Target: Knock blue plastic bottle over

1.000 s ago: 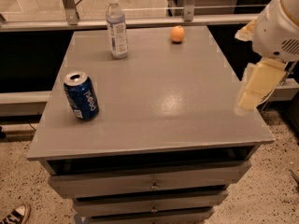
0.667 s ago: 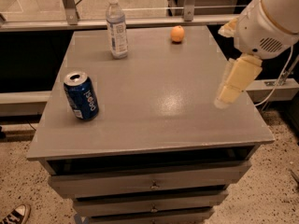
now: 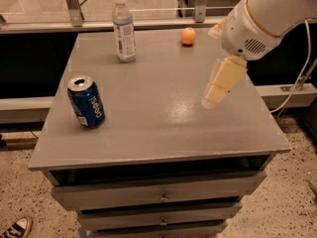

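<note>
Over the right half of the bench (image 3: 148, 133) the pincer (image 3: 210, 100) hangs tip-down, further in from the right edge than a moment ago; it is open; well apart from it, toward the far left corner, the blue plastic bottle (image 3: 124, 31) stands upright, unmoved; an orange (image 3: 187, 35) by the far edge and a dark blue can (image 3: 86, 102) near the left front sit where they were.
</note>
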